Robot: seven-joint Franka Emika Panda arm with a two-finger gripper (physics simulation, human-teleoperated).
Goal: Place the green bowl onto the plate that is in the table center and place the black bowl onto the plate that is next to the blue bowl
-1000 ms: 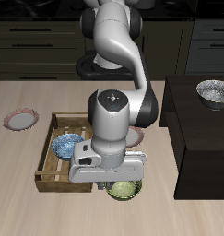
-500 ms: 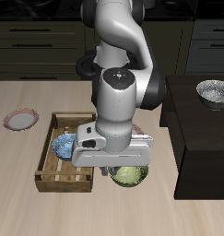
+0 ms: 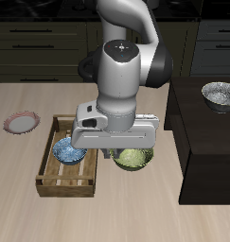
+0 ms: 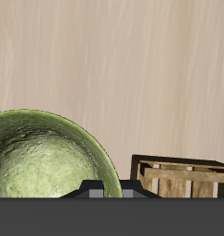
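Unlabelled green bowl [image 3: 132, 159] in gripper [image 3: 126, 154]

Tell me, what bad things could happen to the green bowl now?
The end effector seems to hold the green bowl by its rim only, so it might tilt or slip and drop onto the table. The wooden crate with the blue bowl sits right beside it, so a sideways swing could bump the crate's wall. The arm also hides the space behind the bowl.
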